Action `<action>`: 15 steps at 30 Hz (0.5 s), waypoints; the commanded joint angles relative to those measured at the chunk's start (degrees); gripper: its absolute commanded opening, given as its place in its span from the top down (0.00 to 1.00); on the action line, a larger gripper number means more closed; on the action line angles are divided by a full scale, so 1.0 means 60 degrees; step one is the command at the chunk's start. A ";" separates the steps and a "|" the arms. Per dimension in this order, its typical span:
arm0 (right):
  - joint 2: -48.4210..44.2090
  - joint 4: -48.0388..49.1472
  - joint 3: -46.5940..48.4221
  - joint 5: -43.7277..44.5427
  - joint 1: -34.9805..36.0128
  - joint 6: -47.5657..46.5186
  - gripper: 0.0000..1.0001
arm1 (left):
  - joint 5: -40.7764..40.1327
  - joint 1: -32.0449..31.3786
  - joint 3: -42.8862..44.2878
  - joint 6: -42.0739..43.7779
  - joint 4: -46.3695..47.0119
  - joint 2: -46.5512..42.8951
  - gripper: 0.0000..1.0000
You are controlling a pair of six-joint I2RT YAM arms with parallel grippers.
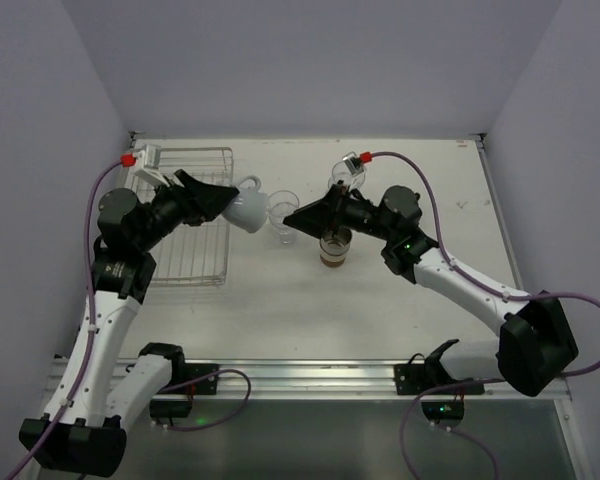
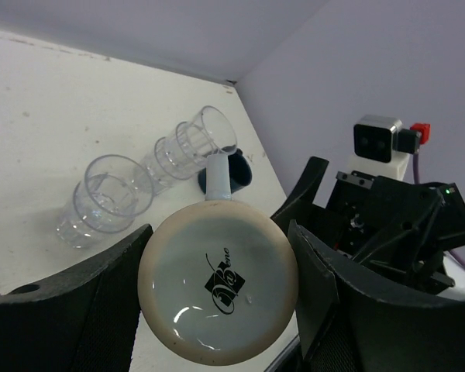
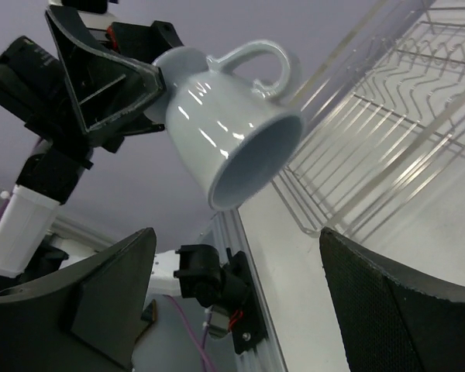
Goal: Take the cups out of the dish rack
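Left tool point(image 3: 145, 84) clamps pale mug point(image 3: 217, 128) (mouth toward right tool), beside wire rack point(image 3: 391, 108).

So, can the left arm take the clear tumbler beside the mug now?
Probably not yet: the left arm has its jaws shut on the pale handled mug, leaving no free grip, though the clear tumbler stands close beside it.

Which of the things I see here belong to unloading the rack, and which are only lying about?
Belong to the job:
dish rack
pale mug, clamped in the left gripper
near clear tumbler
far clear tumbler
tan cup
dark blue cup, mostly hidden

Not part of it:
table
metal rail at its near edge
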 commanded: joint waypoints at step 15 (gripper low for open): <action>0.1960 0.3244 0.1540 -0.0611 0.1347 0.1412 0.27 | -0.0051 -0.2012 -0.1405 -0.1839 0.3905 -0.0138 1.00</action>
